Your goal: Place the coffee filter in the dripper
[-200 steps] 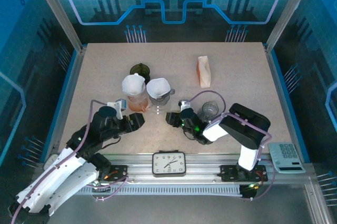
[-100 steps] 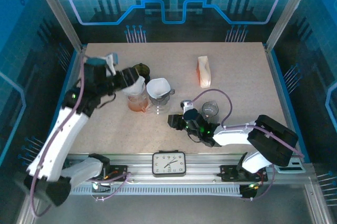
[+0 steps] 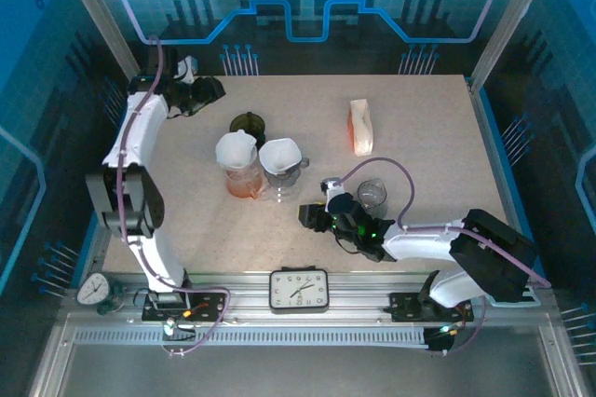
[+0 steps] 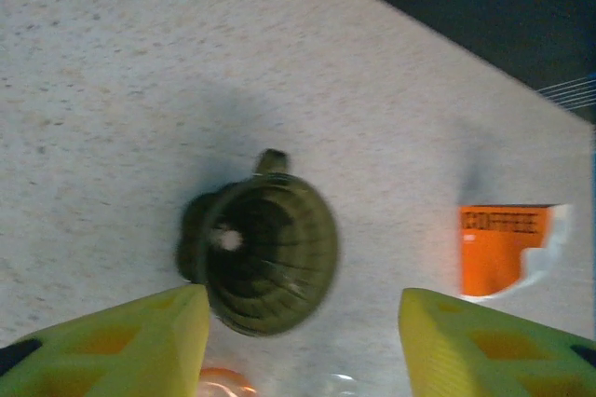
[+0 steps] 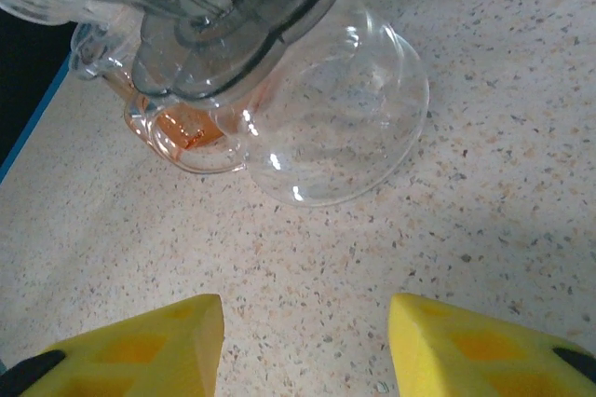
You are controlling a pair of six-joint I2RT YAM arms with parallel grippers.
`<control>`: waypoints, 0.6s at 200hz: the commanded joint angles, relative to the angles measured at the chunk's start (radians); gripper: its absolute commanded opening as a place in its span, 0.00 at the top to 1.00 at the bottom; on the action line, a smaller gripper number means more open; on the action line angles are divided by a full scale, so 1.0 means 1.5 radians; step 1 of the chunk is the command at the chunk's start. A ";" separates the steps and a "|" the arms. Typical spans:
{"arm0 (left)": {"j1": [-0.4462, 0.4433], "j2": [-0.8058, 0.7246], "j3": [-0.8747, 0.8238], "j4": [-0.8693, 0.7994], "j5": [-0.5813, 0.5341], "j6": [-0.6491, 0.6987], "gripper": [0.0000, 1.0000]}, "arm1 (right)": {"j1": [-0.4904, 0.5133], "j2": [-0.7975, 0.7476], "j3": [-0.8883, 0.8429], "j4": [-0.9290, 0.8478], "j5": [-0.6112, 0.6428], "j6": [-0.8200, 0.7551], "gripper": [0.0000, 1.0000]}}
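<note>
A ribbed, dark green, cone-shaped dripper [image 4: 270,253] sits on the speckled table [image 4: 112,61].

Green dripper [image 4: 265,262] has bare table [image 3: 419,108] on its far and left sides; orange carafe [image 3: 240,181] and glass carafe [image 3: 284,171] crowd its near side. Coffee bag [image 3: 361,127] well apart right. Bare strip between right gripper [image 3: 304,216] and glass carafe; tumbler [image 3: 372,194] beside gripper.

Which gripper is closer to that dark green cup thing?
Left. The left gripper is just beyond the dark green dripper, toward the far-left corner; the right gripper sits farther off, nearer the arms' bases, facing the glass carafe.
</note>
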 commanded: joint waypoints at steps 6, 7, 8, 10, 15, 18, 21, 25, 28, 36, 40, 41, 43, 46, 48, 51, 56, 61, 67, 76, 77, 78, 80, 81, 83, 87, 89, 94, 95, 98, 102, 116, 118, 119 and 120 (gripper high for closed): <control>0.008 0.041 0.030 -0.026 0.046 0.059 0.36 | 0.002 -0.013 -0.009 0.008 -0.010 -0.007 0.49; 0.008 0.042 0.029 -0.024 0.047 0.060 0.35 | 0.002 -0.013 -0.008 0.009 -0.010 -0.007 0.49; 0.008 0.044 0.028 -0.023 0.048 0.061 0.35 | 0.002 -0.014 -0.008 0.008 -0.010 -0.007 0.49; 0.008 0.046 0.027 -0.022 0.049 0.063 0.35 | 0.002 -0.014 -0.008 0.008 -0.011 -0.007 0.49; 0.007 0.052 0.023 -0.016 0.053 0.067 0.34 | 0.000 -0.015 -0.009 0.008 -0.012 -0.007 0.49; 0.007 0.055 0.020 -0.011 0.054 0.070 0.33 | -0.001 -0.015 -0.009 0.008 -0.013 -0.006 0.49; 0.007 0.057 0.017 -0.008 0.056 0.072 0.32 | -0.001 -0.016 -0.009 0.008 -0.013 -0.006 0.49; 0.006 0.060 0.011 -0.002 0.061 0.075 0.31 | -0.002 -0.017 -0.010 0.006 -0.014 -0.005 0.49; 0.005 0.063 0.008 0.003 0.065 0.077 0.30 | -0.003 -0.017 -0.010 0.006 -0.014 -0.005 0.49; 0.000 0.071 0.003 0.005 0.069 0.087 0.28 | -0.006 -0.019 -0.011 0.005 -0.013 -0.004 0.49; -0.003 0.076 0.002 0.004 0.072 0.094 0.27 | -0.005 -0.020 -0.012 0.005 -0.014 -0.004 0.49; -0.004 0.077 0.002 0.004 0.072 0.096 0.27 | -0.005 -0.020 -0.012 0.006 -0.014 -0.004 0.49; -0.006 0.078 0.002 0.003 0.072 0.099 0.27 | -0.006 -0.020 -0.012 0.005 -0.014 -0.003 0.49; -0.010 0.083 0.002 0.000 0.071 0.105 0.26 | -0.007 -0.020 -0.012 0.004 -0.012 -0.003 0.49; -0.011 0.086 0.001 -0.001 0.070 0.109 0.26 | -0.007 -0.021 -0.013 0.003 -0.012 -0.002 0.49; -0.016 0.090 0.003 -0.005 0.070 0.116 0.25 | -0.008 -0.021 -0.013 0.003 -0.011 0.000 0.49; -0.022 0.099 0.006 -0.013 0.065 0.126 0.25 | -0.009 -0.020 -0.014 0.003 -0.011 0.001 0.49; -0.028 0.109 0.011 -0.023 0.059 0.136 0.25 | -0.011 -0.019 -0.015 0.004 -0.011 0.000 0.49; -0.034 0.119 0.015 -0.030 0.055 0.143 0.25 | -0.012 -0.018 -0.014 0.004 -0.011 0.003 0.49; -0.041 0.133 0.018 -0.035 0.052 0.150 0.26 | -0.014 -0.016 -0.014 0.005 -0.012 0.004 0.49; -0.041 0.134 0.018 -0.036 0.051 0.150 0.26 | -0.014 -0.015 -0.014 0.005 -0.012 0.004 0.49; -0.041 0.136 0.018 -0.036 0.050 0.150 0.26 | -0.014 -0.015 -0.013 0.006 -0.013 0.004 0.49; -0.042 0.139 0.018 -0.038 0.049 0.151 0.26 | -0.014 -0.014 -0.014 0.005 -0.012 0.004 0.49; -0.043 0.140 0.018 -0.038 0.047 0.151 0.26 | -0.014 -0.014 -0.013 0.005 -0.012 0.004 0.49; -0.043 0.141 0.018 -0.038 0.046 0.152 0.26 | -0.015 -0.014 -0.014 0.006 -0.012 0.004 0.49; -0.043 0.145 0.017 -0.036 0.044 0.152 0.27 | -0.016 -0.013 -0.014 0.005 -0.013 0.006 0.49; -0.044 0.148 0.017 -0.037 0.043 0.152 0.27 | -0.016 -0.013 -0.014 0.005 -0.013 0.006 0.49; -0.045 0.153 0.017 -0.037 0.038 0.150 0.28 | -0.017 -0.012 -0.015 0.006 -0.015 0.007 0.49; -0.045 0.154 0.017 -0.037 0.037 0.151 0.29 | -0.017 -0.012 -0.015 0.006 -0.015 0.007 0.49; -0.044 0.156 0.017 -0.037 0.033 0.150 0.30 | -0.017 -0.012 -0.015 0.006 -0.016 0.007 0.49; -0.045 0.158 0.016 -0.036 0.028 0.150 0.30 | -0.017 -0.013 -0.016 0.006 -0.017 0.007 0.49; -0.045 0.163 0.013 -0.032 0.017 0.149 0.30 | -0.018 -0.016 -0.019 0.006 -0.014 0.007 0.49; -0.045 0.164 0.014 -0.032 0.017 0.149 0.31 | -0.018 -0.017 -0.019 0.006 -0.015 0.007 0.49; -0.045 0.164 0.013 -0.032 0.017 0.149 0.31 | -0.018 -0.017 -0.019 0.006 -0.015 0.007 0.49; -0.045 0.164 0.013 -0.030 0.016 0.149 0.31 | -0.018 -0.017 -0.020 0.006 -0.015 0.007 0.49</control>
